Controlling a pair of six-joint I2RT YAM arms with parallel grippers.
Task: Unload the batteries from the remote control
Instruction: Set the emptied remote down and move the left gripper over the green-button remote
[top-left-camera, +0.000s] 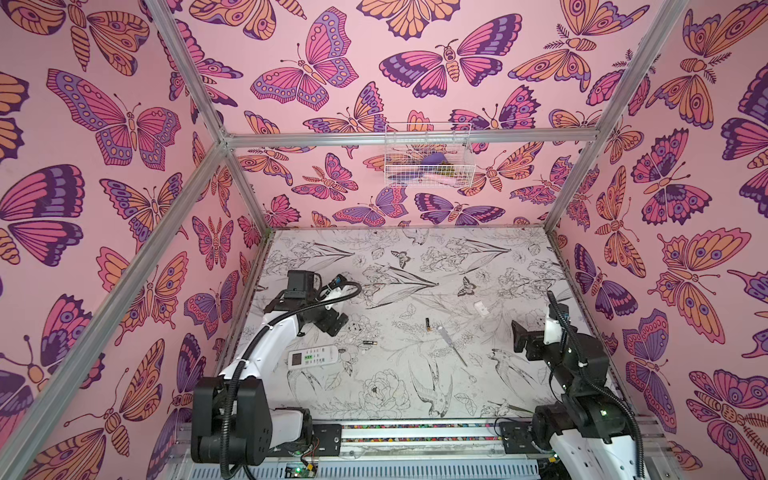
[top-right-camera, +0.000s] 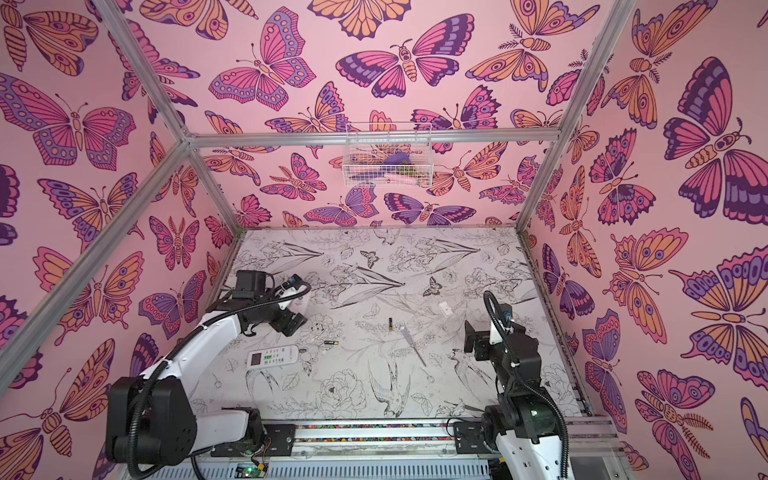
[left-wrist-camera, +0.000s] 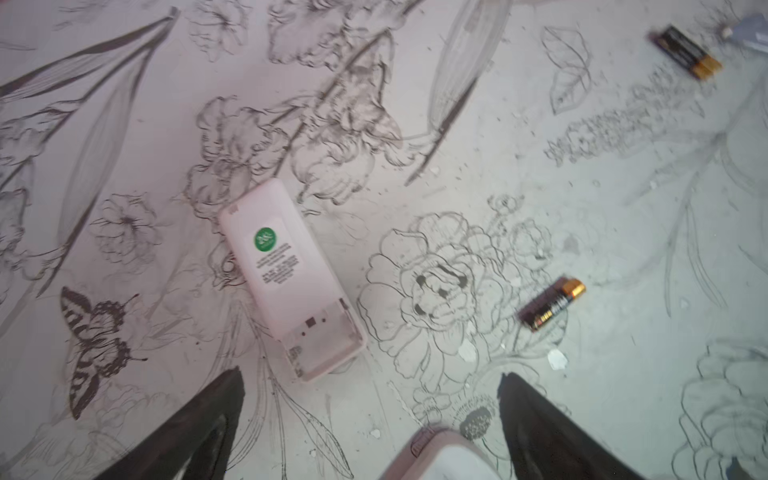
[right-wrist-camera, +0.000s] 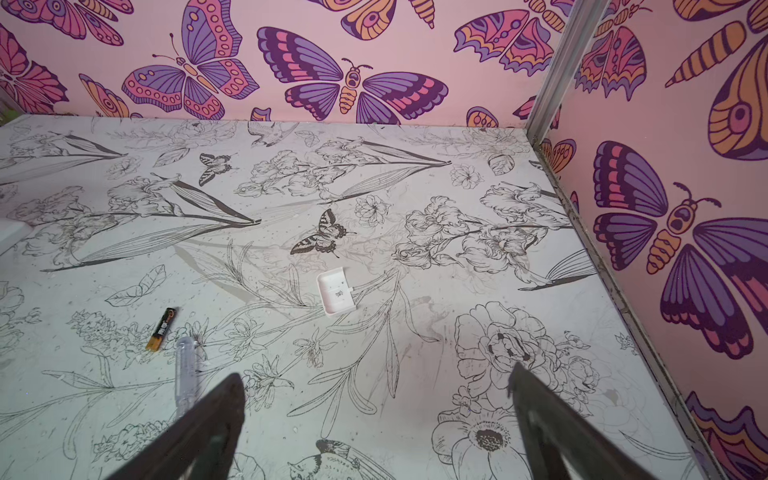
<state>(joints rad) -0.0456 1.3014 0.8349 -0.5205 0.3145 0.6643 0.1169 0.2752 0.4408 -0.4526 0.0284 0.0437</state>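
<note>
- The left gripper (left-wrist-camera: 370, 374) stands spread wide, with nothing between its fingers (left-wrist-camera: 199, 428). It points down at the table (top-left-camera: 519, 257) just behind the face-up remote (top-left-camera: 316, 356), on the side away from the robot's base.
- The right gripper (right-wrist-camera: 376, 374) is spread just as wide and also carries nothing. It hangs above the table well to the right of the face-up remote.
- A second remote (left-wrist-camera: 291, 274) lies back up, just behind the face-up remote. In both top views the left arm (top-left-camera: 266, 340) hides most of it. Its battery bay at one end is uncovered and bare inside.
- A single battery (top-left-camera: 370, 343) lies flat on the table just right of the face-up remote, not touching it. Its gold end points away from that remote.
- Another battery lies further right of the face-up remote and a little farther back. The left wrist view shows just one there. Both top views show only one dark stick there, gold end toward the robot's base.
- A clear-handled tool (top-left-camera: 453, 345) lies slantwise on the table, further right of the face-up remote than that battery. Its handle end is near that battery.
- A small white battery cover (right-wrist-camera: 336, 291) rests inside up, farther right and farther back again, well apart from the face-up remote.
</note>
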